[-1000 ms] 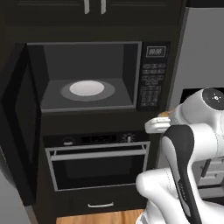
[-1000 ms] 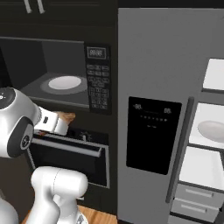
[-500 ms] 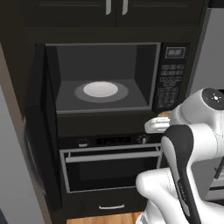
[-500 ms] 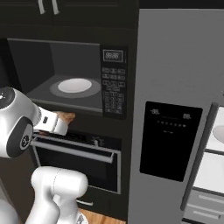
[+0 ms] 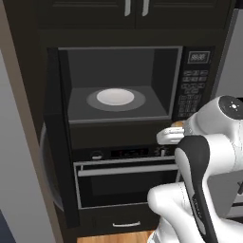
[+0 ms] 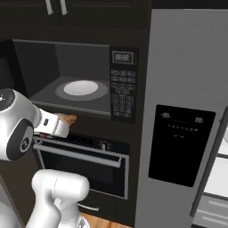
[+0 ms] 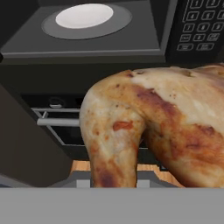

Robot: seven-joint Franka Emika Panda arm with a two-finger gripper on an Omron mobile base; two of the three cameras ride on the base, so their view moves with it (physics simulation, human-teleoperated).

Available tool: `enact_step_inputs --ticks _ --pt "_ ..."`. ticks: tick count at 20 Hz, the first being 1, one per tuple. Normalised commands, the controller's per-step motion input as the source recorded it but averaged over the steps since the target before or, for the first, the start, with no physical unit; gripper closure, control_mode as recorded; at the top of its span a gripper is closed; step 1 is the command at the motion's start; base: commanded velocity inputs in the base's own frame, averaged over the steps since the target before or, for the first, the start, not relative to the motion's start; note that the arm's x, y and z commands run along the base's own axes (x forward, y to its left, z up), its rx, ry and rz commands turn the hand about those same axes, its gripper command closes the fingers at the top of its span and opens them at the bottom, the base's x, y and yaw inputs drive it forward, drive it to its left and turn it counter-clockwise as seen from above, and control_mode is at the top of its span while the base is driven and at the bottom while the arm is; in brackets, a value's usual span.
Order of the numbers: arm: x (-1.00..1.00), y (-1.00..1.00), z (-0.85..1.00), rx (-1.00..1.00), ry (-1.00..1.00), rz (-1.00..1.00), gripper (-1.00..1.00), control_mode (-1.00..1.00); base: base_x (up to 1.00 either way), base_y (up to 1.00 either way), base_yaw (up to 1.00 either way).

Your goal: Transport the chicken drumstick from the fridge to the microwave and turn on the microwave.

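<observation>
Now, op, L to R as you'd scan it. Microwave door hangs swung out at the far left edge of the left base view, cavity exposed. Grey turntable sits mid-floor of the cavity, white plate on it. Below the cavity: black oven w/ horizontal silver bar handle. Gripper sits level w/ the strip betw. microwave bottom edge and oven top, just below the cavity's right front corner, outside it. Chicken drumstick is pinched in the gripper: in the hand view it bulks close to the lens, golden-brown, fingertips hidden behind the meat. In the right base view a brown bit of it pokes past the hand just under the cavity's front lip. Keypad and small display right of the cavity. Fridge farthest right, dispenser panel black, readout lit.
</observation>
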Motion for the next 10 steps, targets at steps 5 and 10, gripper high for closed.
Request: enact_step_inputs --ticks 5,10 --pt "0.16 0.08 0.0 -0.01 0.0 0.01 1.0 -1.0 0.12 0.13 0.01" --pt "0.37 0.08 0.0 0.0 0.0 0.02 1.0 -1.0 0.0 0.0 0.0"
